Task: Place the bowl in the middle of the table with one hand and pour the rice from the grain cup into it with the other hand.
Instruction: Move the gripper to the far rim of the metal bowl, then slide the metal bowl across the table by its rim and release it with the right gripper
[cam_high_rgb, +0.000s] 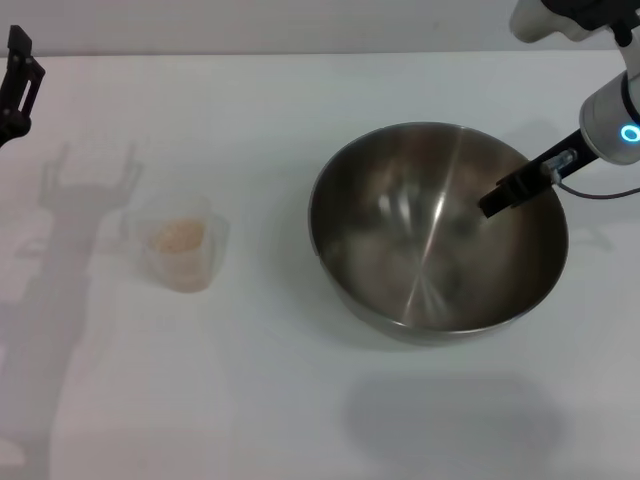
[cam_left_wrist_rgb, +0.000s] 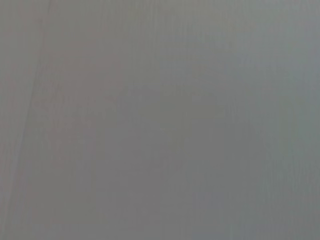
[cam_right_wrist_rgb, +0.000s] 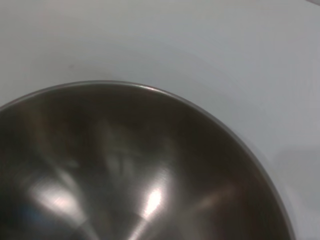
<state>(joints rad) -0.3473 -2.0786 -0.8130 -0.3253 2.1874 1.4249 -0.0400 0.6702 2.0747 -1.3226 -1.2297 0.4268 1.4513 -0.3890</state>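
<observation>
The bowl (cam_high_rgb: 437, 230) is right of the middle of the table (cam_high_rgb: 270, 400) in the head view, empty and shiny inside. It rests on the table. My right gripper (cam_high_rgb: 503, 198) is closing on the bowl's right rim, with one black finger (cam_high_rgb: 520, 185) inside the bowl and the other hidden. The right wrist view shows the bowl's inside (cam_right_wrist_rgb: 125, 175). The grain cup (cam_high_rgb: 180, 242) stands upright at the left with rice (cam_high_rgb: 177, 236) in it. My left gripper (cam_high_rgb: 20, 75) is open at the far left, apart from the cup.
The arms' shadows fall on the table left of the cup and in front of the bowl. The left wrist view shows only plain surface. The table's back edge runs along the top of the head view.
</observation>
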